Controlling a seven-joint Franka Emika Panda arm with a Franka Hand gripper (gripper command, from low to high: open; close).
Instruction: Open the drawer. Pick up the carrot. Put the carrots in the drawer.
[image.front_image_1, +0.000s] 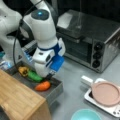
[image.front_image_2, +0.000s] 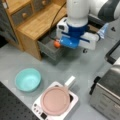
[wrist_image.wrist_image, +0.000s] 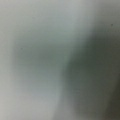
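Note:
The drawer (image.front_image_1: 57, 87) stands pulled out from the wooden cabinet, and its dark grey walls show in both front views (image.front_image_2: 47, 48). The orange carrot (image.front_image_1: 43, 85) lies inside it near the front corner; it also shows as an orange spot, the carrot (image.front_image_2: 57, 44), beside the arm's blue and white hand. My gripper (image.front_image_1: 51, 74) hangs just above the drawer, its tips right over the carrot's far end. I cannot tell whether they touch it. The wrist view gives only a grey blur.
A yellow pepper (image.front_image_1: 23, 70) and a green vegetable (image.front_image_1: 34, 75) lie in the drawer beside the carrot. A silver toaster oven (image.front_image_1: 100, 40) stands behind. A pink pan (image.front_image_1: 105, 93) on a white base and a teal bowl (image.front_image_2: 28, 79) sit on the grey table.

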